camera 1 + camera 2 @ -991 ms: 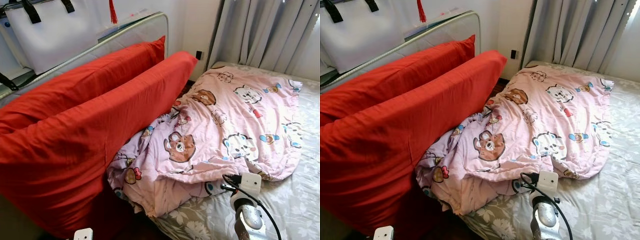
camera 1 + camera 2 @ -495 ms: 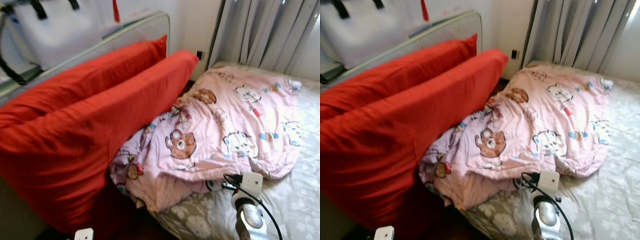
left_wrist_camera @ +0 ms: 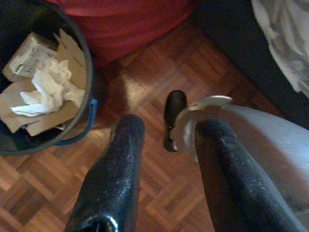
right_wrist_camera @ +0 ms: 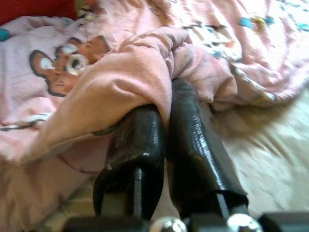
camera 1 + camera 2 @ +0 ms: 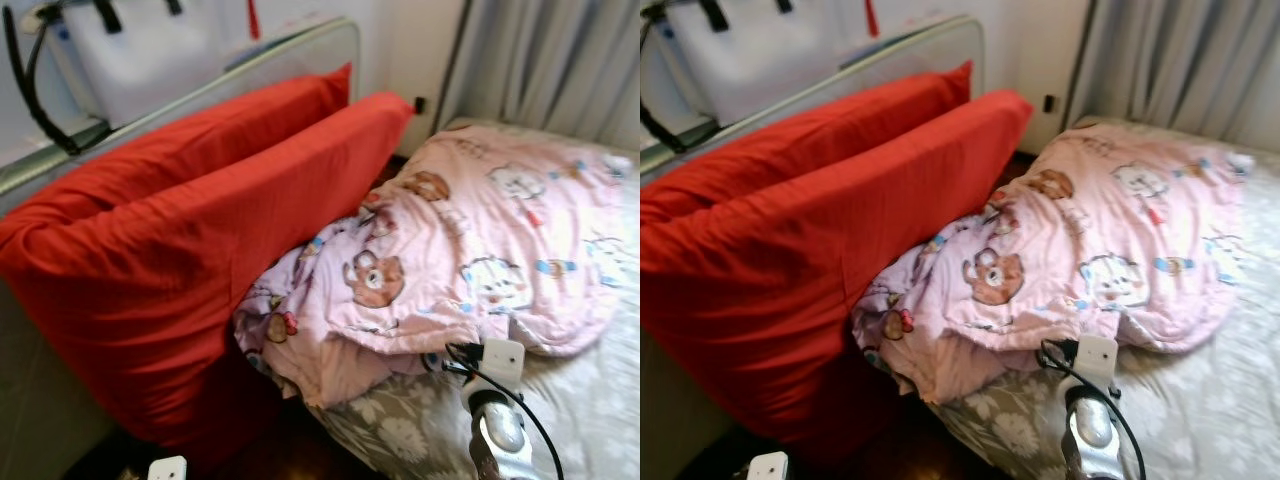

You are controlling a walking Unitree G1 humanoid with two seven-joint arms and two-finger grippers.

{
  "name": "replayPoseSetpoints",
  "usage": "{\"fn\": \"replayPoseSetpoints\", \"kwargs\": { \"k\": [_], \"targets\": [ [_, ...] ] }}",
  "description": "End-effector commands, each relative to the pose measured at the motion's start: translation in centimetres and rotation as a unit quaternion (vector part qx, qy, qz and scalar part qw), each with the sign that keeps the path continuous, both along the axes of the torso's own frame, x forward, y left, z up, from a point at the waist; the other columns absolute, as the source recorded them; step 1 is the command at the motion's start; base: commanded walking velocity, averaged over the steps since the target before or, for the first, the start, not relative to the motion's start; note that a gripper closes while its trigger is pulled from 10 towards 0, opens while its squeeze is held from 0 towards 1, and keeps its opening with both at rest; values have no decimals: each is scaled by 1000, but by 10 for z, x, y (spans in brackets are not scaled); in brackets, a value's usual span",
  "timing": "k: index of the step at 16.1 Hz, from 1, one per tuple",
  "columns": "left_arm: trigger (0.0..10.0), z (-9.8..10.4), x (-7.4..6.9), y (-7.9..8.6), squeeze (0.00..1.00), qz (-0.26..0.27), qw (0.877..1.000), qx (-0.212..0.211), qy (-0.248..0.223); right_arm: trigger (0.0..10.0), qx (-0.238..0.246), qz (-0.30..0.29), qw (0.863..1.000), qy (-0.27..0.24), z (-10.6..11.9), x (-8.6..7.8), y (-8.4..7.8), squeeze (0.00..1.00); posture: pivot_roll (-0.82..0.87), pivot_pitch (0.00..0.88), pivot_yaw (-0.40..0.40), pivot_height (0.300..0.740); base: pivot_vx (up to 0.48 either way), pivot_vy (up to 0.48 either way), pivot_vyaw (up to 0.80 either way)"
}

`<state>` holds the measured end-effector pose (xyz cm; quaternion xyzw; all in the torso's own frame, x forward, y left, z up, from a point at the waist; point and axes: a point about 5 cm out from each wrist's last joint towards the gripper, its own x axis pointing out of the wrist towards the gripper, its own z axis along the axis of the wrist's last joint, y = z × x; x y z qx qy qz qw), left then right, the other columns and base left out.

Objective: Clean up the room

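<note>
Pink blanket (image 5: pixel 480 250) bunched on bed (image 5: pixel 590 400); right hand (image 4: pixel 166 104) clamped on its edge, left hand (image 3: pixel 164 140) open above floor (image 3: pixel 145 183).

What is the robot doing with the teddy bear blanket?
The robot is tidying the bed. Its right gripper has pinched the near edge of the pink cartoon-print blanket, which lies crumpled on the flowered mattress beside two big red pillows. Its left gripper hangs open over the wooden floor, near a bin of paper scraps.
</note>
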<state>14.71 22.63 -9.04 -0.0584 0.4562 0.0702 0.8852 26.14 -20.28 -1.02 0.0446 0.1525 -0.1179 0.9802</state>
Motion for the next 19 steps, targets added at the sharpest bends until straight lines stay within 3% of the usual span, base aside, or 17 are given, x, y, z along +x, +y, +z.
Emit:
{"fn": "replayPoseSetpoints", "kwargs": {
  "k": [1,19],
  "targets": [
    [10000,-1,-5,4,0,-2,1000,7,10,10000,2,-1,1000,-2,1,1,2,0,27,15,5,740,0,0,0],
    [10000,-1,-5,5,0,-2,1000,7,9,10000,1,-8,1000,-3,2,3,-2,0,29,8,5,740,-129,0,0]
  ]
}}
